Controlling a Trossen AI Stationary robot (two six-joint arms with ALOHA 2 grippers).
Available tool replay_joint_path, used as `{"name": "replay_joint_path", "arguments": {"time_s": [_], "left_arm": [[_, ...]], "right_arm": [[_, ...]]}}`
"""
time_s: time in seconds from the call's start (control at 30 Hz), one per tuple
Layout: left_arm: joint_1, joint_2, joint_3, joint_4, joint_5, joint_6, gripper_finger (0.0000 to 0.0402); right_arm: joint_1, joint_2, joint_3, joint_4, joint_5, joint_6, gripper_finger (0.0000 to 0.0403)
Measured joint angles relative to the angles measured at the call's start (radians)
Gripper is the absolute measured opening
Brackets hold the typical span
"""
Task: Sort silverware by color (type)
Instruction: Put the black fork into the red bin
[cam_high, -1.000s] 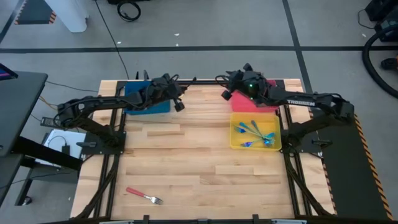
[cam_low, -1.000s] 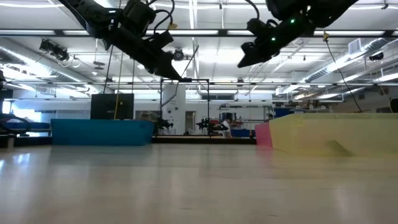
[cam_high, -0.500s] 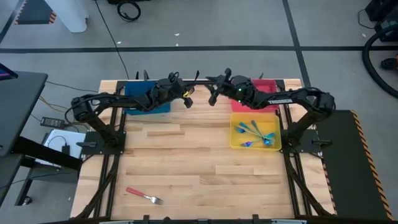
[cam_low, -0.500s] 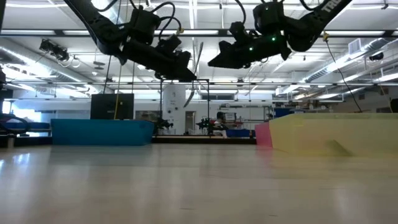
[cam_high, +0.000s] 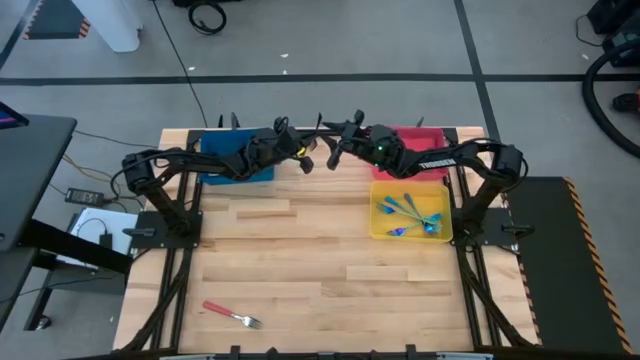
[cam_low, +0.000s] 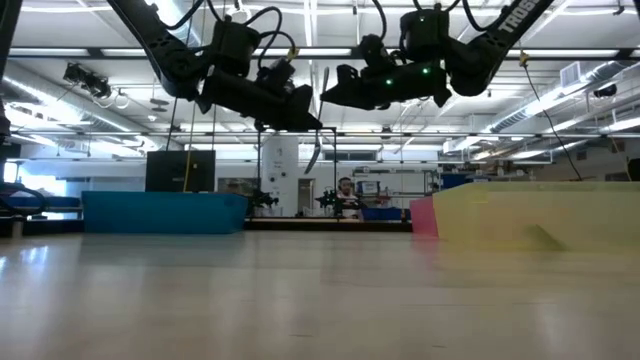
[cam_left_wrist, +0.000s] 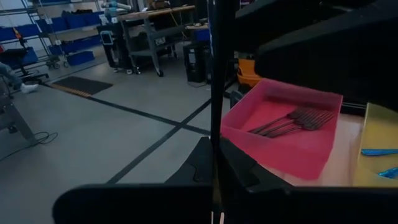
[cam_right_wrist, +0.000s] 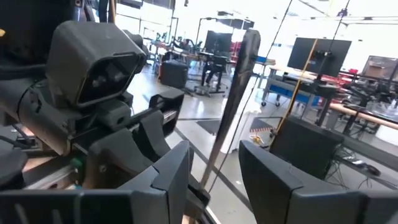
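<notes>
A dark metal fork (cam_low: 313, 152) stands almost upright in the air above the table's far middle, with my left gripper (cam_high: 306, 162) shut on it. My right gripper (cam_high: 333, 157) faces it from the right, open. In the right wrist view its two fingers (cam_right_wrist: 171, 177) stand on either side of the fork (cam_right_wrist: 235, 99), apart from it. A red-handled fork (cam_high: 230, 316) lies flat on the table near its front left. Dark forks (cam_left_wrist: 292, 121) lie in the red tray (cam_left_wrist: 292, 149), and blue-handled forks (cam_high: 410, 212) in the yellow tray (cam_high: 378, 228). My left gripper pinches the fork between its two fingers at about the middle of its length (cam_low: 317, 122). The fingers come at it level, from the table's left, and lie across it. The fork is clear of the table, nearly upright, its broad handle end (cam_right_wrist: 249, 38) up.
A blue tray (cam_high: 236, 160) stands at the far left under my left arm, the red tray (cam_high: 422, 135) at the far right, and the yellow tray just in front of it. Bare wooden tabletop (cam_high: 320, 250) fills the middle and front.
Both grippers have come toward each other over the table's far middle, tipping up from a downward slant to level. The left one has carried the fork with it, still shut. The right one, still open, has come up around the fork.
</notes>
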Motion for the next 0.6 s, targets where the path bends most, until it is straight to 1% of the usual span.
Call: {"name": "replay_joint_path", "arguments": {"time_s": [0.27,0.4,0.47,0.53,0.6], "left_arm": [[-0.005,0.000,0.000,0.003,0.000,0.003,0.0009],[-0.010,0.000,0.000,0.001,0.000,0.009,0.0009],[-0.010,0.000,0.000,-0.012,0.010,0.019,0.0009],[-0.005,0.000,0.000,-0.020,0.012,0.021,0.0009],[-0.001,0.000,0.000,-0.020,0.011,0.014,0.0009]], "right_arm": [[0.000,0.034,0.051,-0.004,-0.001,0.040,0.0148],[0.001,0.077,0.089,-0.006,-0.019,0.051,0.0149],[0.000,0.090,0.098,-0.008,-0.046,0.064,0.0148],[-0.003,0.090,0.099,-0.013,-0.045,0.066,0.0145],[-0.003,0.089,0.100,-0.013,-0.019,0.053,0.0136]]}}
